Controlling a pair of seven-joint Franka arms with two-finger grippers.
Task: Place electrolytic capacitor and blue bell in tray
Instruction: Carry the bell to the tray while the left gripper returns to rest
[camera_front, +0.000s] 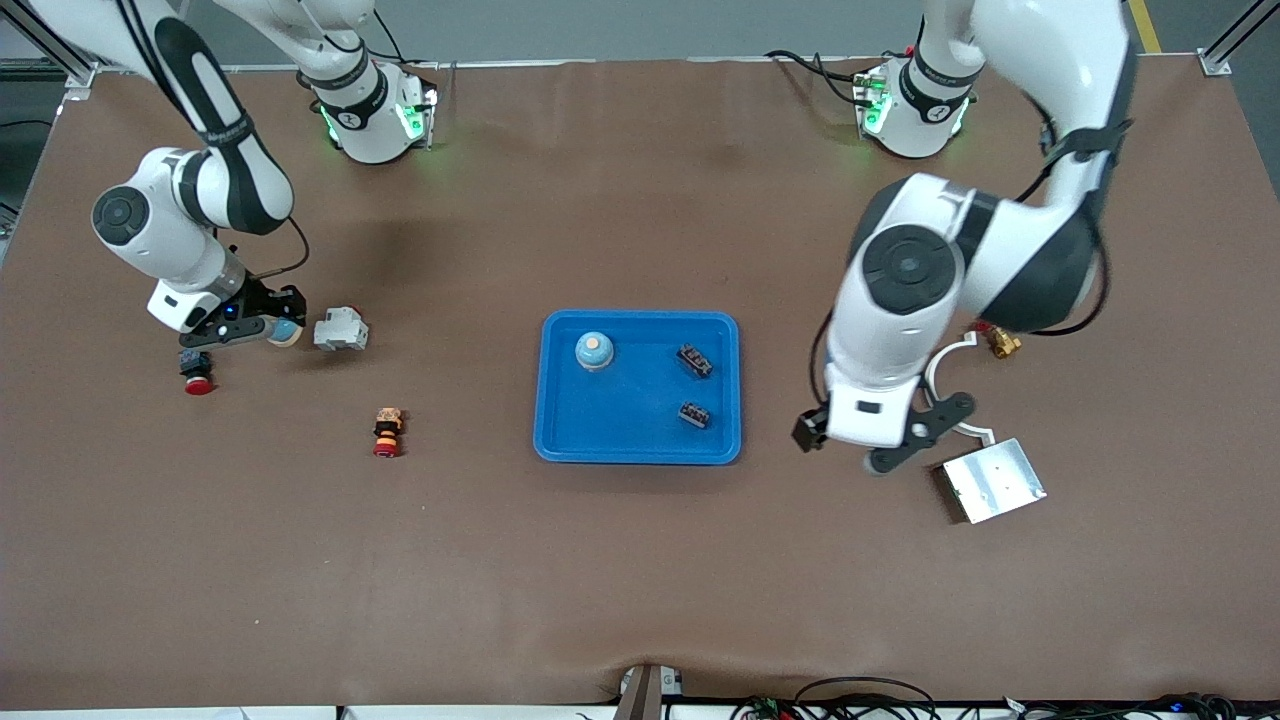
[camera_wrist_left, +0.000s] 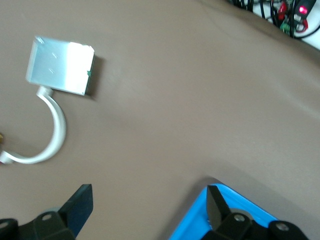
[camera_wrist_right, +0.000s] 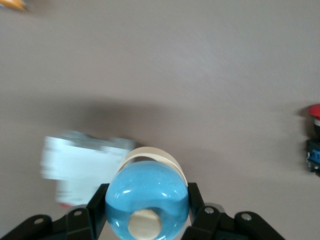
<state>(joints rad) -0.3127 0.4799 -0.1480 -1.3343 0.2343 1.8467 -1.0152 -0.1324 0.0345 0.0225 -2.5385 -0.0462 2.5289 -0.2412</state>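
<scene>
My right gripper (camera_front: 283, 330) is shut on a blue bell (camera_front: 288, 332), low over the table at the right arm's end. In the right wrist view the blue bell (camera_wrist_right: 147, 197), a glossy dome with a cream knob, sits between the black fingers (camera_wrist_right: 98, 206) of the right gripper (camera_wrist_right: 147, 202). The bright-blue tray (camera_front: 560, 420) lies mid-table and holds a second blue bell (camera_front: 594, 350) and two small dark parts (camera_front: 694, 360). I cannot pick out an electrolytic capacitor. My left gripper (camera_front: 875, 445) hangs open and empty beside the tray's edge (camera_wrist_left: 197, 227), and the left wrist view shows this gripper (camera_wrist_left: 149, 202) over bare table.
A white-grey module (camera_front: 340, 330) stands right beside the held bell. A red push button (camera_front: 197, 378) and an orange-red button (camera_front: 388, 432) lie nearby. Toward the left arm's end are a silver metal plate (camera_front: 992, 480), a white curved piece (camera_front: 940, 368) and a brass fitting (camera_front: 1003, 343).
</scene>
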